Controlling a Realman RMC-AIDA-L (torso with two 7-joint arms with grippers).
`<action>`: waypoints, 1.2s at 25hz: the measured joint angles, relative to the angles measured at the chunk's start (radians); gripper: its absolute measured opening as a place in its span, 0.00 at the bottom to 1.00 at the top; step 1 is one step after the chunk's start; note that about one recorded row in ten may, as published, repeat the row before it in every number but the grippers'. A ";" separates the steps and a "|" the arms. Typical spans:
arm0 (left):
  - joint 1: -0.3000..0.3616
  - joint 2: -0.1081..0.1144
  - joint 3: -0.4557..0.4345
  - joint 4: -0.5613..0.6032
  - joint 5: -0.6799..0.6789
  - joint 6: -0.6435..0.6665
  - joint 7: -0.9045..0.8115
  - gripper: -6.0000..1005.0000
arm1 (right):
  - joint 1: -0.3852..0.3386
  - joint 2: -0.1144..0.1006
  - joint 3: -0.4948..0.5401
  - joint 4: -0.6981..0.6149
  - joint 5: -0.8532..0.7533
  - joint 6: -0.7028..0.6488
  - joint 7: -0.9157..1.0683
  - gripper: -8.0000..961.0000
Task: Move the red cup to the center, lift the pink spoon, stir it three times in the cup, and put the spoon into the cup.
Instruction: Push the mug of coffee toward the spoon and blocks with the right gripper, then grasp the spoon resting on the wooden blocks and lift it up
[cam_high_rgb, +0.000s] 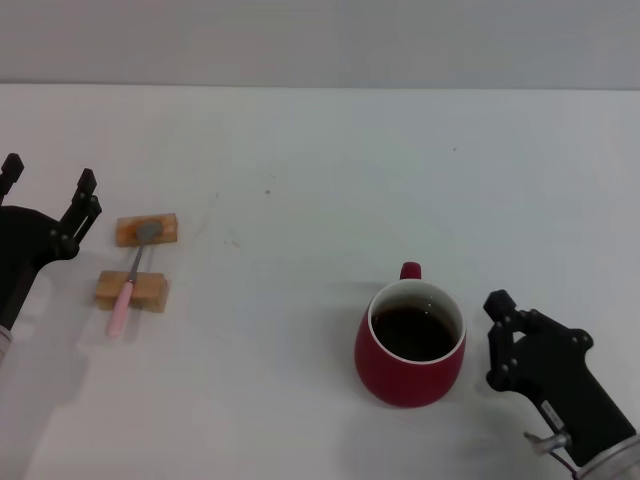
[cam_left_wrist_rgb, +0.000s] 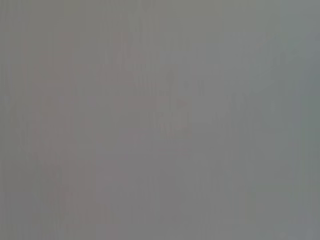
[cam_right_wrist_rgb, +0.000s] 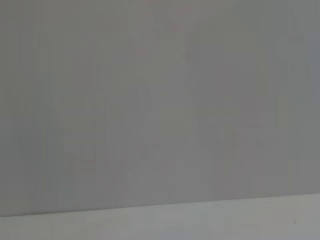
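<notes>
Red cup (cam_high_rgb: 410, 343) stands just left of the right tool (cam_high_rgb: 497, 335), which is shut; grip its body squarely before sliding. Left tool (cam_high_rgb: 48, 183), open, waits beside the spoon (cam_high_rgb: 129, 285).

White table (cam_high_rgb: 300, 180), head view. Far edge runs straight across, w/ grey wall behind. Two small wooden blocks sit near the left edge: far block (cam_high_rgb: 147, 230), near block (cam_high_rgb: 132, 290), close together but apart. Pink spoon (cam_high_rgb: 130, 280) bridges both blocks, bowl on far block, handle tip past near block toward the near edge. Red cup (cam_high_rgb: 410, 345) stands upright twd the near-right corner, handle pointing to far edge, dark inside. A few faint specks on the surface, mid-table.
</notes>
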 joint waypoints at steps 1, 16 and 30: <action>-0.001 0.000 0.000 0.000 0.000 -0.001 0.000 0.78 | -0.005 0.000 0.001 -0.003 0.000 -0.001 0.000 0.01; -0.013 0.002 0.000 -0.001 0.000 -0.005 0.001 0.78 | -0.029 0.002 0.010 0.025 -0.006 0.038 0.001 0.01; -0.020 0.003 -0.019 -0.002 0.007 -0.005 0.003 0.78 | 0.009 0.002 0.004 0.043 -0.009 0.099 0.001 0.01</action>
